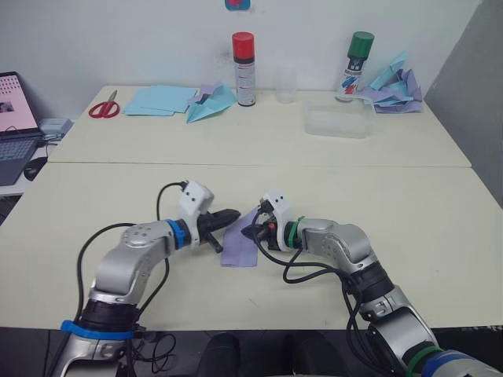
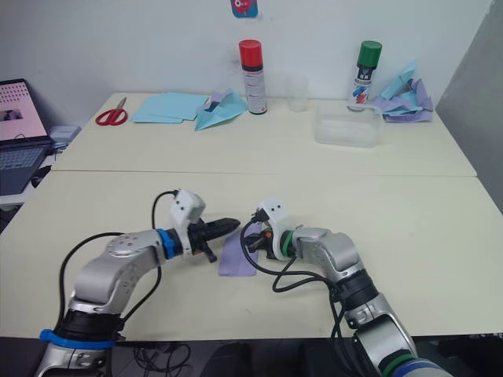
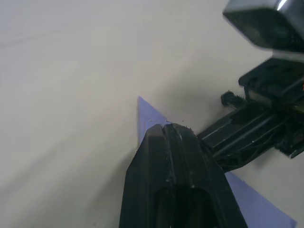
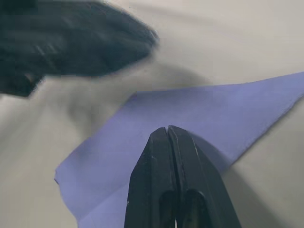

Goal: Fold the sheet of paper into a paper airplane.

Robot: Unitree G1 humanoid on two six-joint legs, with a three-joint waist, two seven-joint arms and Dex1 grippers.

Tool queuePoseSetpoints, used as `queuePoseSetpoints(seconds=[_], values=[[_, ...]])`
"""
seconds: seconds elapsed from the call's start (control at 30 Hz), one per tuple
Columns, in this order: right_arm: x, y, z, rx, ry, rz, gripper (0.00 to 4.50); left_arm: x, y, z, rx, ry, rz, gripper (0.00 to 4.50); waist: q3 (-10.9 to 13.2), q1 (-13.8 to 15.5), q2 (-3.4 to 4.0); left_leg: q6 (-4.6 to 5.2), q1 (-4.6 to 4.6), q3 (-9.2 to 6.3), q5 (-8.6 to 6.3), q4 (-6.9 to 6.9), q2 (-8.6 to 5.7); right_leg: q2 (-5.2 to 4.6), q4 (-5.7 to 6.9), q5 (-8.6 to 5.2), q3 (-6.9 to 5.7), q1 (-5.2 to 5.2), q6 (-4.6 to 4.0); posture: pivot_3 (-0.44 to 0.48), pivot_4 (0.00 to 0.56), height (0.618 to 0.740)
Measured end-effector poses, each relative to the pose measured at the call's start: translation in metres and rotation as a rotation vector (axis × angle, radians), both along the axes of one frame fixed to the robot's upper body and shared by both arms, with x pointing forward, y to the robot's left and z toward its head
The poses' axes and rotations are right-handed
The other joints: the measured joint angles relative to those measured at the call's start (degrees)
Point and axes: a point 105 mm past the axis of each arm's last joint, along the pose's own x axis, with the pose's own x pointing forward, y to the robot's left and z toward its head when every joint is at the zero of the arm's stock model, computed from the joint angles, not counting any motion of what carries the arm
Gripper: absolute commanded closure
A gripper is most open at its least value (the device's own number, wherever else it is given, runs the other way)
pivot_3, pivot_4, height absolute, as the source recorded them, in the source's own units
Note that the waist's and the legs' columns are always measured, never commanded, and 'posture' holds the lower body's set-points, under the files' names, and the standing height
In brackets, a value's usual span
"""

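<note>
Two cream tables (image 1: 377, 204) pushed together; white wall (image 1: 118, 39) behind; grey panel (image 1: 479, 71) right.

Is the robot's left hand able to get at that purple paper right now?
Probably yes. The left hand is already at the paper's edge with its fingers shut, and nothing lies between them. The right hand presses on the same sheet alongside.

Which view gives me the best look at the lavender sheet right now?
Right wrist view: the sheet of paper spreads wide with its edges clear. Head views show it small between the grippers; left wrist view shows just corners.
</note>
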Motion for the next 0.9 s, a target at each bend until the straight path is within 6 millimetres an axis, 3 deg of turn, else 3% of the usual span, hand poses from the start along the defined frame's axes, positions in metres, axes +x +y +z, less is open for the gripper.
queuePoseSetpoints(seconds=[0.13,0.4,0.5,0.7,0.9], values=[[0.001,-0.001,0.0,-0.005,-0.017,0.002,4.49,0.002,0.002,-0.022,0.072,0.034,0.015,4.5,0.0,0.0,0.0,0.0,-0.02,-0.05,0.0,0.0,0.04,-0.01,0.01,0.0,-0.04,-0.02,0.0,0.0,0.15,0.74],[0.009,-0.023,0.01,-0.011,-0.208,0.033,4.49,0.0,0.003,-0.025,0.098,-0.007,-0.01,4.5,0.0,0.5,0.0,0.0,-0.01,0.06,0.0,0.0,0.0,0.0,-0.02,0.0,0.01,-0.02,0.0,0.0,0.15,0.74],[0.013,-0.022,0.014,0.005,-0.266,0.039,4.49,0.0,0.005,-0.026,0.107,-0.02,-0.017,4.5,0.0,0.5,0.0,0.0,0.01,0.05,0.0,-0.02,0.02,0.01,-0.01,0.0,-0.02,-0.02,-0.01,0.0,0.15,0.74],[0.018,-0.016,-0.004,0.017,-0.207,-0.009,4.49,0.0,0.005,-0.027,0.119,-0.032,-0.025,4.5,0.0,0.5,0.01,0.0,0.02,0.02,0.0,-0.01,0.04,0.0,0.03,0.0,0.0,-0.01,-0.02,0.0,0.15,0.74],[0.043,-0.015,-0.004,-0.058,-0.255,-0.11,4.49,0.0,0.003,-0.031,0.15,-0.042,-0.038,4.5,-0.1,0.4,0.01,0.0,0.52,0.06,0.01,0.0,0.02,-0.02,0.04,0.06,0.04,0.47,-0.08,0.0,0.15,0.74]])
